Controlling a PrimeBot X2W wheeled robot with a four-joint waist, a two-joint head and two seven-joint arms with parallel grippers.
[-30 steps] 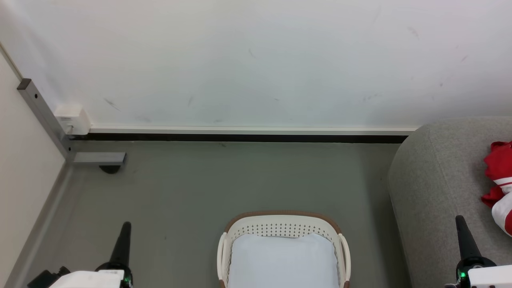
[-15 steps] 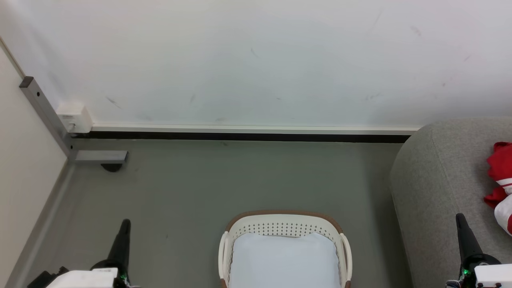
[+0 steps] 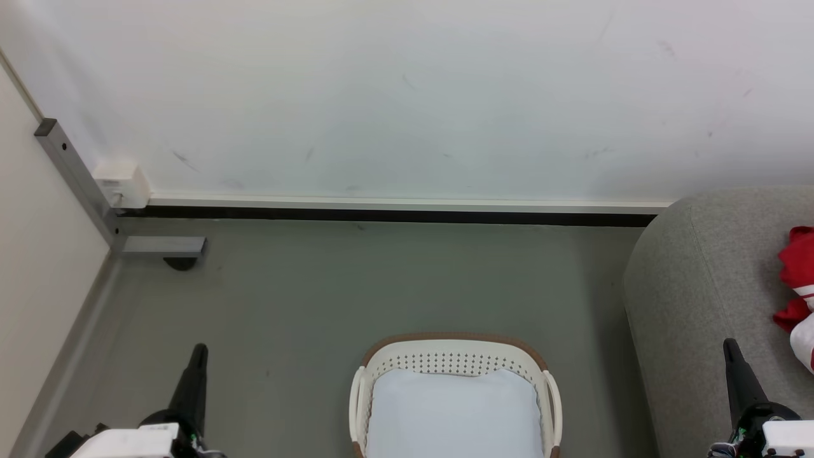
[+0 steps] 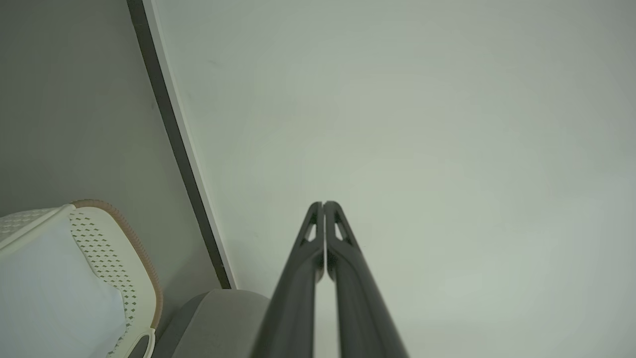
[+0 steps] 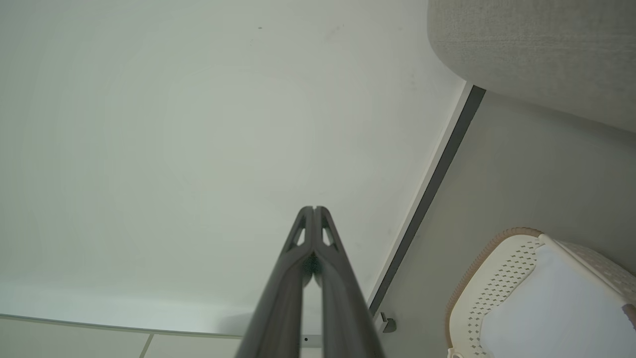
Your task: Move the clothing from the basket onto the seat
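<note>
The cream perforated basket [image 3: 453, 364] with its brown rim stands on the floor at the bottom centre, holding just a pale liner pad [image 3: 453, 413]. Red-and-white clothing [image 3: 800, 286] lies on the grey seat [image 3: 699, 286] at the right edge, partly cut off by the frame. My left gripper [image 3: 200, 350] is shut at the lower left, over bare floor left of the basket. My right gripper [image 3: 730, 345] is shut at the lower right, over the seat's near side. Both wrist views show the fingers pressed together, the left gripper [image 4: 323, 204] and right gripper [image 5: 314, 209] pointing at the white wall.
A white wall with a dark baseboard [image 3: 381, 216] runs behind the basket. A grey metal bracket and a small white box [image 3: 117, 178] sit in the left corner beside a beige panel. Grey floor [image 3: 318, 292] stretches between the basket and wall.
The whole picture has drifted slightly right and up, so the camera moved. Both grippers stay shut and hold their places.
</note>
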